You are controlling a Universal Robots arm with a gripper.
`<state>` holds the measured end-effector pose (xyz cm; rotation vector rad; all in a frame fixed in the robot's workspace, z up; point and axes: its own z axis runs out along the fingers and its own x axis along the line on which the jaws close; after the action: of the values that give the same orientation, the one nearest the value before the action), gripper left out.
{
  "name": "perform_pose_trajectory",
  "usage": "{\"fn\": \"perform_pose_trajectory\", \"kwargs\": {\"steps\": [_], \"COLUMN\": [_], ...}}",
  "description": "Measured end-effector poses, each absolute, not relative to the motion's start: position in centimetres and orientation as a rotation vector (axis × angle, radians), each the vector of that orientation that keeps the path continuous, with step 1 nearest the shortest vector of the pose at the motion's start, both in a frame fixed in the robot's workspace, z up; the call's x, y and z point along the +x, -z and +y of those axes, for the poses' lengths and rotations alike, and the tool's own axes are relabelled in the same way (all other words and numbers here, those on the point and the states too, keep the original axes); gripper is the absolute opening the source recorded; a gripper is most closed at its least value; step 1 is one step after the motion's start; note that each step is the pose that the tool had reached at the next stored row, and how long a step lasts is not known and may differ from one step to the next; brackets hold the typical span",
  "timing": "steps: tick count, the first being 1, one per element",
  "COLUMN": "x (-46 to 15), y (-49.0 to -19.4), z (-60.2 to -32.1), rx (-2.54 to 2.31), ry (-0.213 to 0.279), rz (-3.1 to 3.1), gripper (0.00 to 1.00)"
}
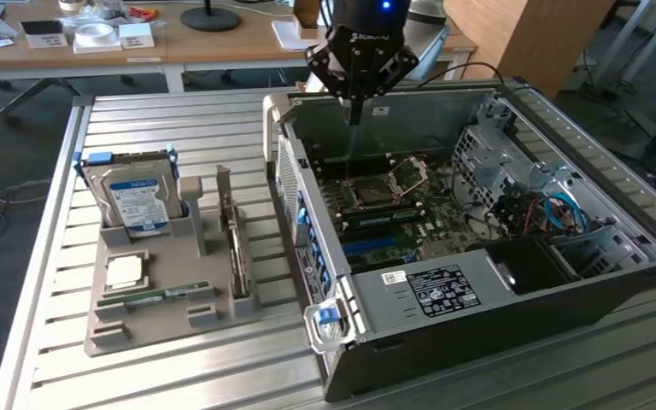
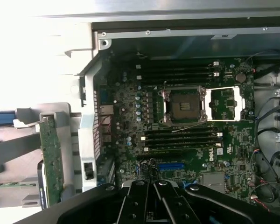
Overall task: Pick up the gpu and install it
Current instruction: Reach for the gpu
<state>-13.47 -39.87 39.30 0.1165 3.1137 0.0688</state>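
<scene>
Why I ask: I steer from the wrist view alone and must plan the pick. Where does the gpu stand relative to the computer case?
Observer: The gpu stands on its edge in a grey holder on the table, at the exterior view's left of the open case.
Operator: Is anything next to it there?
Observer: A hard drive stands upright in the same holder, further toward the exterior view's left.
Operator: And the claw?
Observer: The claw hangs shut and empty above the case, apart from the gpu.
</scene>
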Motion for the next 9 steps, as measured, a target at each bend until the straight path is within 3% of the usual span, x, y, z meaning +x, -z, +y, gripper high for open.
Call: {"fn": "perform_pose_trajectory", "kwargs": {"steps": [9], "x": [-16.0], "y": [-39.2], "z": [-39.7], "rx": [0.117], "ry": [-0.069], "rz": [3.114], "gripper": [0.11]}}
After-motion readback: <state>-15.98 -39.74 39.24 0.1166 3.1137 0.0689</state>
